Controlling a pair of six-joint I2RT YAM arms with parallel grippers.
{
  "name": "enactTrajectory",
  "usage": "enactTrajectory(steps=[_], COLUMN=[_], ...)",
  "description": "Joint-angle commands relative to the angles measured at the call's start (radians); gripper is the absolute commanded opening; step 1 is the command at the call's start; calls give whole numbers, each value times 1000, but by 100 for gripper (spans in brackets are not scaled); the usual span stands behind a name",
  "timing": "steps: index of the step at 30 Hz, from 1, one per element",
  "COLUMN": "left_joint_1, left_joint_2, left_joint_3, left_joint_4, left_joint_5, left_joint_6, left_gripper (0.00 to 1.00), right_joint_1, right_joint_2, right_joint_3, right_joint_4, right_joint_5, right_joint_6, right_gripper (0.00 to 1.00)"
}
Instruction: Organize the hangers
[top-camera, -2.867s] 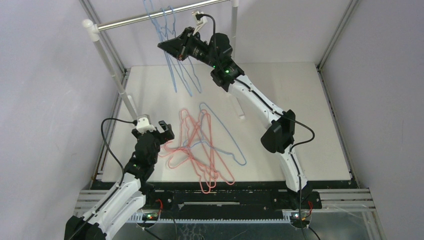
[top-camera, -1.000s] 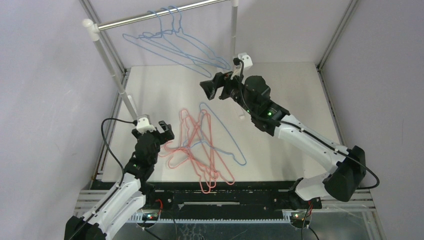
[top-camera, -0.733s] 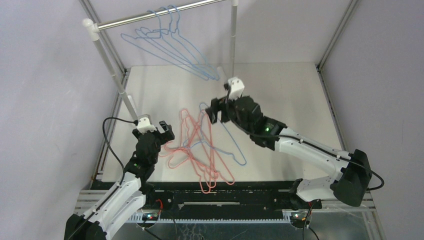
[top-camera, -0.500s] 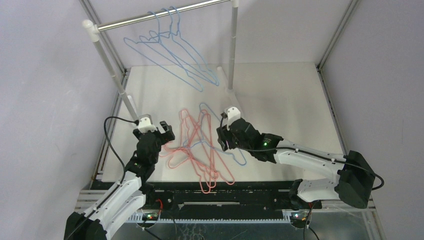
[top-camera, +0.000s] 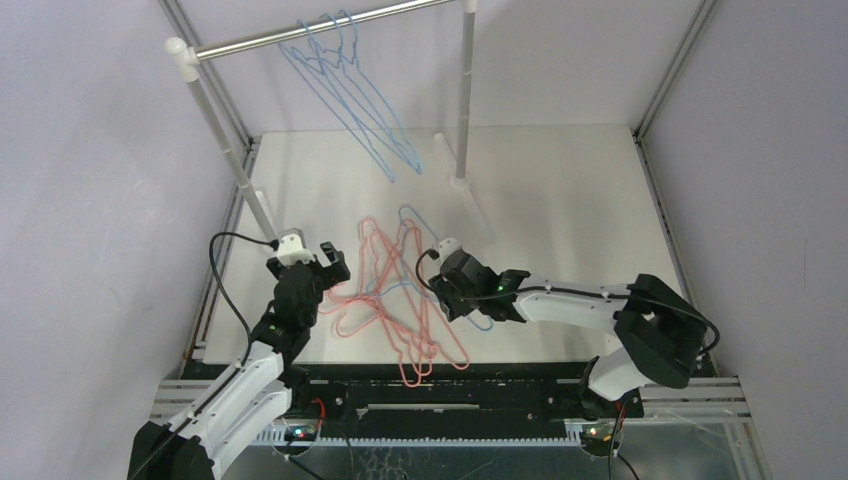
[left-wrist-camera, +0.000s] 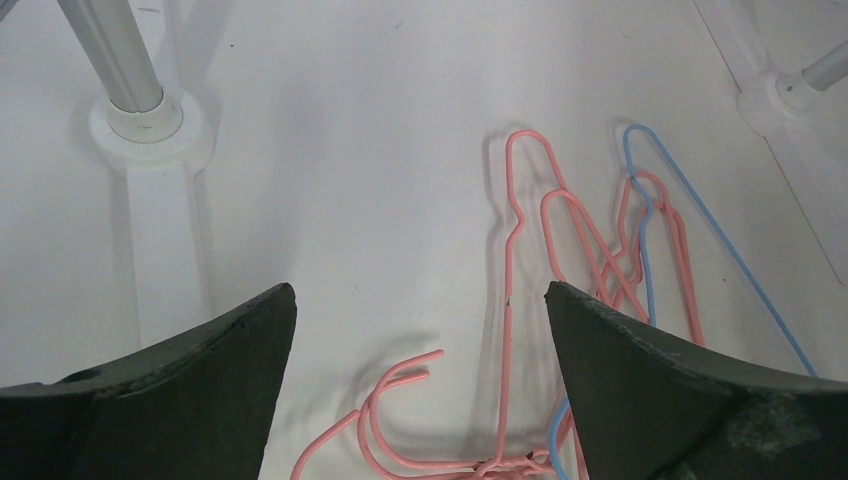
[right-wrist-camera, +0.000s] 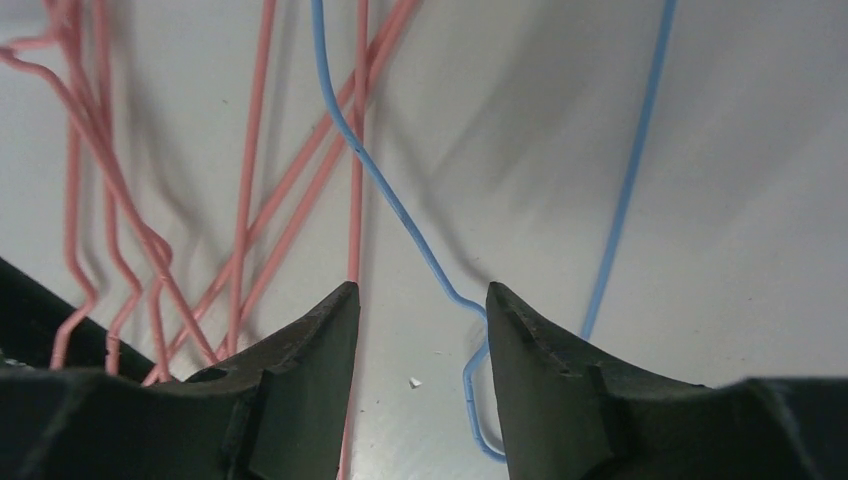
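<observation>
right claw (top-camera: 445, 292) low on the table, narrow gap around a blue wire

seen from above, it sits on the white table (top-camera: 570, 190) at the right edge of the heap of pink hangers (top-camera: 395, 300), where the loose blue hanger (top-camera: 411, 212) crosses them. left claw (top-camera: 312, 262) hovers at the heap's left side, spread wide and empty. several hung blue hangers (top-camera: 350, 90) hang by their hooks from the silver rail (top-camera: 260, 40) at the back.

from the left wrist, that claw's fingers (left-wrist-camera: 190, 380) stand far apart with nothing between them. beyond lie pink hooks and, to the right, the loose blue hanger, all flat on the table. a white post foot (left-wrist-camera: 150, 125) stands at upper left.

from the right wrist, the two fingers (right-wrist-camera: 300, 380) leave only a narrow gap. the blue wire bends down into that gap, close beside the right finger; i cannot tell if it touches. it is not pinched. pink wires run past the left finger.
</observation>
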Motion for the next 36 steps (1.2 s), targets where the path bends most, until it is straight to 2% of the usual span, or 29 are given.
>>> enactTrajectory(steps=[1, 5, 10, 15, 18, 19, 26, 36], left_joint_1=[-3, -3, -4, -3, -4, -3, -3, -3], left_joint_2=[-2, 0, 0, 15, 22, 23, 24, 24], left_joint_3=[-7, -8, -9, -8, -7, -6, -8, -6], left_joint_4=[44, 43, 47, 52, 55, 55, 57, 59], left_joint_5=[3, 3, 2, 1, 2, 0, -1, 0], left_joint_6=[-2, -1, -2, -3, -3, -3, -3, -2], left_gripper=[99, 99, 100, 99, 100, 99, 100, 100], right_joint_1=[3, -5, -15, -15, -16, -17, -50, -273], right_joint_2=[47, 85, 135, 156, 155, 151, 27, -296], right_joint_3=[3, -2, -7, -28, -34, -35, -36, -30], right_joint_4=[56, 75, 93, 116, 116, 113, 103, 73], right_joint_5=[-10, -9, -30, -62, -73, -78, -188, -599], right_joint_6=[17, 9, 3, 9, 7, 4, -2, 80], right_gripper=[57, 55, 45, 23, 3, 0, 0, 0])
